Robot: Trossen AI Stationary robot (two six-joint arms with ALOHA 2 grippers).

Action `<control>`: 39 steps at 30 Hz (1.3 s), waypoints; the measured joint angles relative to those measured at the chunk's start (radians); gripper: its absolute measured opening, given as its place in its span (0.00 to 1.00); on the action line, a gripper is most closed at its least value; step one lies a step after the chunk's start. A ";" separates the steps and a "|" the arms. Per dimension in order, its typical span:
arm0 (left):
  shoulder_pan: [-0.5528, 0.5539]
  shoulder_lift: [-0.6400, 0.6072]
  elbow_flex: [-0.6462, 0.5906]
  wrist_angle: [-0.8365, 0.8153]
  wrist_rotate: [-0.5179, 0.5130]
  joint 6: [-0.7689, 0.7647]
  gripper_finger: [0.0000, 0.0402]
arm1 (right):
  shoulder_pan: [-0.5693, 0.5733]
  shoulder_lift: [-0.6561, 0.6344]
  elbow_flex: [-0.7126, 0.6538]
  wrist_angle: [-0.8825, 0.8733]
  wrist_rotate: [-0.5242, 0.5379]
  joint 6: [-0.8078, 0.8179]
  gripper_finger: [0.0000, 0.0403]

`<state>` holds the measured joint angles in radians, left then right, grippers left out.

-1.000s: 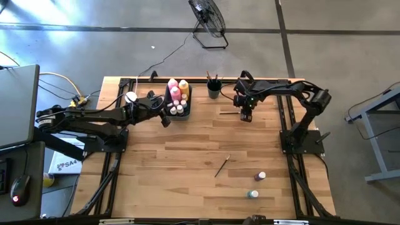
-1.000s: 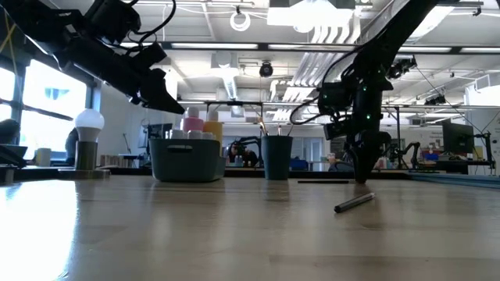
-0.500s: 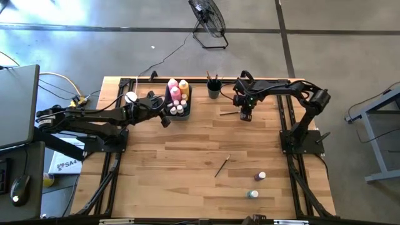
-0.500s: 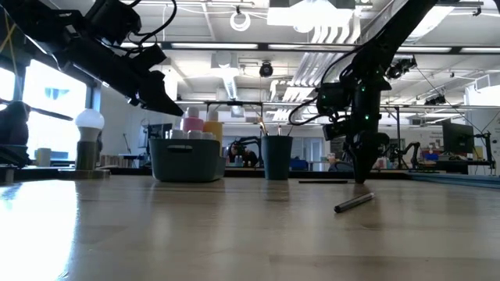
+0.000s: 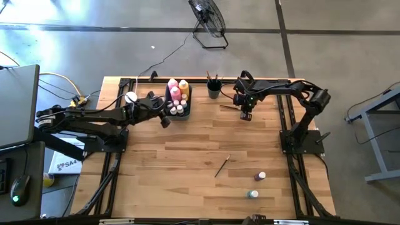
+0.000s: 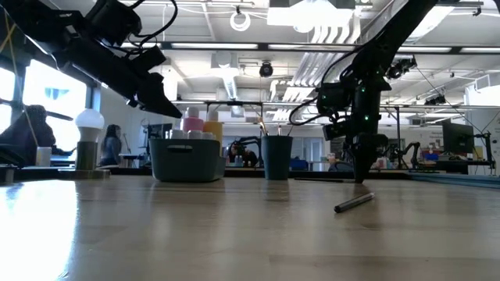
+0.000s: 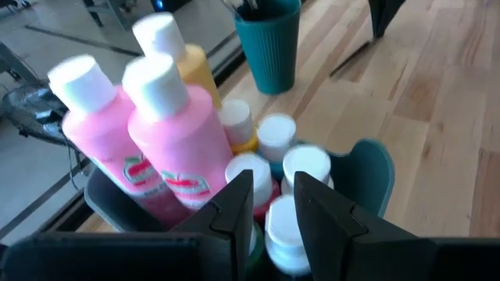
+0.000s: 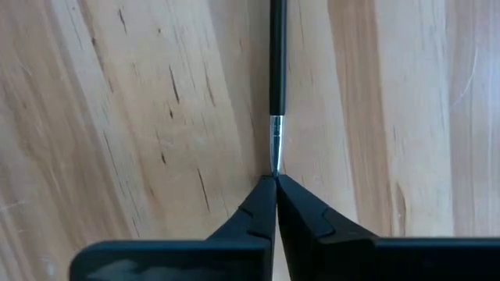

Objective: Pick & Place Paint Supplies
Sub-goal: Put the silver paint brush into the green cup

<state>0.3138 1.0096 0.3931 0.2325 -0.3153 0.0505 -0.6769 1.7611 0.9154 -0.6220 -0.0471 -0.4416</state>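
A thin dark-handled paintbrush point(image 5: 229, 108) lies flat on the wood at the table's far right, with my right gripper point(image 5: 245, 115) shut on its end. A dark tray point(image 5: 178, 111) holds tall pink bottles point(image 7: 176, 133), a yellow bottle point(image 7: 195, 70) and small white-capped paint bottles point(image 7: 277, 136). My left gripper point(image 7: 273, 207) hovers just above the tray's small bottles, its fingers slightly open with nothing between them. A teal cup point(image 5: 214, 90) with brushes in it stands right of the tray. A second brush point(image 5: 222, 167) and two small bottles point(image 5: 261, 177) point(image 5: 252, 194) rest on the near half. My right gripper pinches the brush at its metal ferrule end point(image 8: 275, 152) between its two fingertips point(image 8: 262, 204). The fingers come from above, pointing down. The brush lies on the table, its dark handle point(image 8: 276, 55) stretching away from the fingers toward the teal cup.
A white knob on a round tan base point(image 5: 130, 97) stands at the far left, behind my left arm. The right arm's frame point(image 5: 300, 134) rises at the right edge. Bare wood point(image 5: 181, 156) spans the table's middle and near left.
My right gripper has stayed over the far brush's end and has shut its fingers on it. The brush remains flat on the table. My left gripper has kept still above the tray.
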 joint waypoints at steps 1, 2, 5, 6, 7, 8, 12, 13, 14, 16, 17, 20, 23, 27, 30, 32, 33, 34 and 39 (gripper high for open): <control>0.000 0.000 0.000 -0.010 0.000 0.000 0.22 | 0.000 0.000 0.000 0.000 -0.001 0.000 0.01; 0.000 0.000 0.000 -0.016 0.000 0.000 0.22 | 0.000 -0.003 -0.001 -0.001 -0.001 0.000 0.01; 0.000 0.000 0.000 -0.029 0.000 0.000 0.22 | 0.002 -0.028 -0.004 -0.004 -0.002 0.001 0.01; 0.000 0.000 0.000 -0.033 0.000 -0.001 0.22 | 0.003 -0.040 -0.004 -0.007 -0.001 0.002 0.01; 0.000 0.000 0.000 -0.032 0.000 -0.003 0.22 | 0.005 -0.057 -0.008 -0.015 0.000 0.005 0.01; 0.000 0.000 0.000 -0.030 0.000 -0.003 0.22 | 0.008 -0.075 -0.009 -0.032 -0.007 0.010 0.01; 0.000 0.000 0.000 -0.022 0.000 -0.003 0.22 | 0.029 -0.165 -0.007 -0.084 -0.007 0.011 0.01; 0.000 0.000 0.000 -0.021 0.000 -0.003 0.22 | 0.037 -0.183 -0.006 -0.097 0.003 0.016 0.01; 0.000 0.000 0.000 -0.020 0.000 -0.003 0.22 | 0.048 -0.201 -0.006 -0.110 0.019 0.025 0.01; 0.000 0.000 0.000 -0.015 0.000 -0.003 0.22 | 0.069 -0.233 -0.008 -0.136 0.043 0.033 0.01; 0.000 0.000 0.000 -0.010 0.000 -0.003 0.22 | 0.082 -0.253 -0.008 -0.133 0.053 0.034 0.01; 0.000 0.000 0.000 0.000 0.001 -0.004 0.22 | 0.124 -0.300 -0.005 -0.132 0.086 0.045 0.01; 0.000 0.000 0.000 0.006 0.001 -0.006 0.22 | 0.171 -0.336 -0.005 -0.126 0.145 0.053 0.01; 0.000 0.000 0.000 0.006 0.001 -0.026 0.22 | 0.230 -0.378 -0.005 -0.116 0.247 0.056 0.01; 0.000 0.000 0.000 0.005 0.005 -0.074 0.22 | 0.272 -0.400 -0.005 -0.092 0.316 0.056 0.01; 0.000 0.000 0.000 0.005 0.030 -0.108 0.22 | 0.301 -0.402 -0.004 -0.062 0.366 0.056 0.01; 0.000 0.000 0.000 0.010 0.051 -0.119 0.22 | 0.315 -0.402 -0.003 -0.053 0.393 0.056 0.01; 0.000 0.000 0.000 0.015 0.072 -0.132 0.22 | 0.330 -0.401 -0.003 -0.049 0.420 0.055 0.01; 0.000 0.000 0.001 0.083 0.207 -0.203 0.22 | 0.410 -0.394 -0.003 0.000 0.566 0.044 0.01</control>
<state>0.3141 1.0096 0.3942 0.3158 -0.1079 -0.1520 -0.2672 1.3666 0.9123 -0.6224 0.5190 -0.3971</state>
